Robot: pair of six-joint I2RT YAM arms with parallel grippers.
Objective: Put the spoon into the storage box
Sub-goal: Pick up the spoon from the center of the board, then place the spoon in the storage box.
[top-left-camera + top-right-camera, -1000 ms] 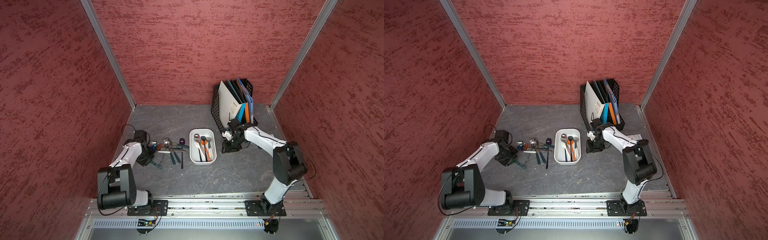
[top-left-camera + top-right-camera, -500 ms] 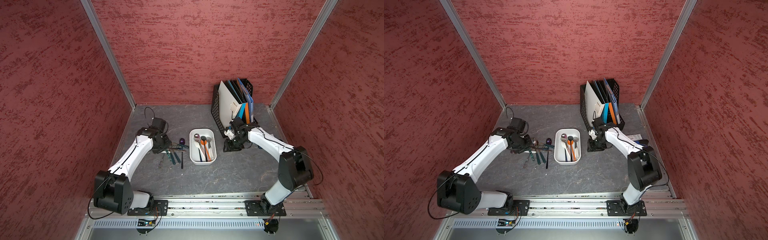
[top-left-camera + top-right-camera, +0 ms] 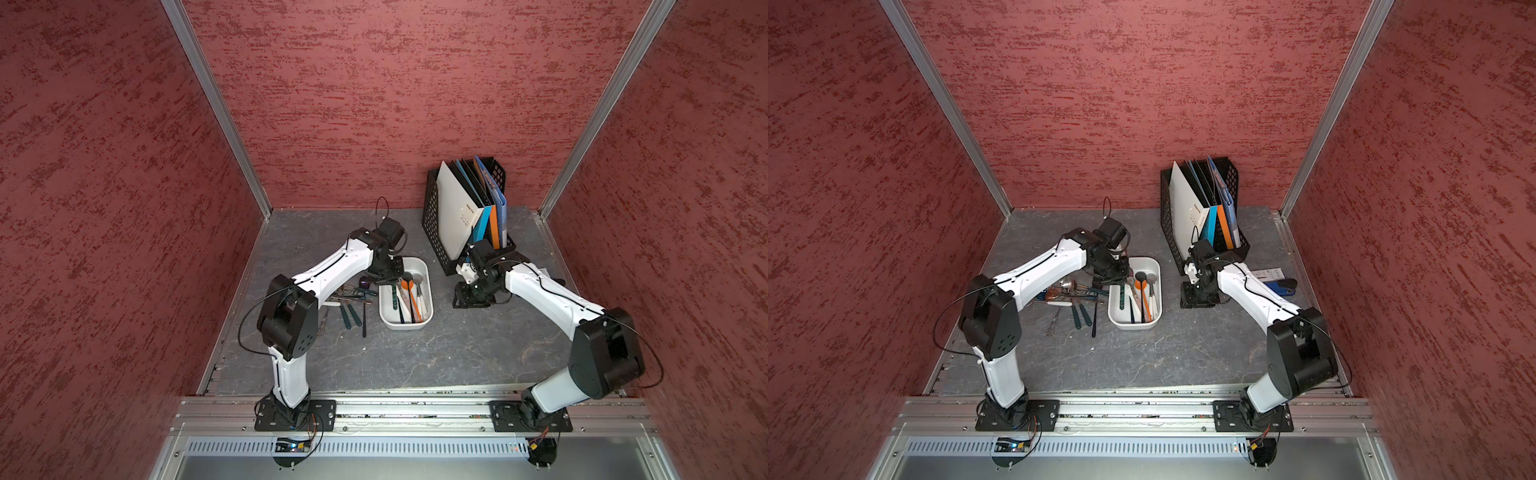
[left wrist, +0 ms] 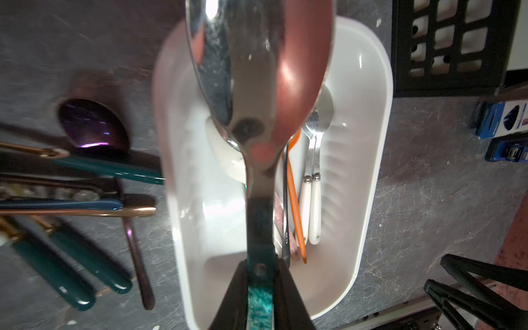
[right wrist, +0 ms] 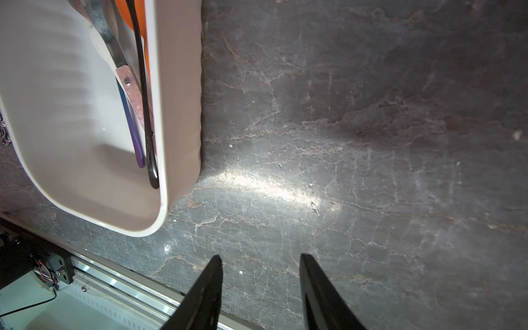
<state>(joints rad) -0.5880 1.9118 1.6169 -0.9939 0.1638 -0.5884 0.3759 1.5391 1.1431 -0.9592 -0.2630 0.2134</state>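
Left wrist view alone shows left tool (image 4: 260,285) clamped on spoon (image 4: 251,85) above storage box (image 4: 368,143). Right tool (image 5: 260,257), at 3 o'clock of it, stands apart.

You've got 2 matching arms, left arm (image 3: 336,264) & right arm (image 3: 548,291). Both have glossy white shells on the long links and chunky black housings at the joints. The left elbow (image 3: 286,320) has a few small holes in its face. A thin black cable (image 3: 243,328) loops out past each elbow. Each arm is bolted to a flat black base plate (image 3: 322,417) w/ screws at the corners. Red/orange wires (image 3: 540,435) hang under the right one. Fingers (image 5: 204,294) are matte black and flat, tapering to a pt.
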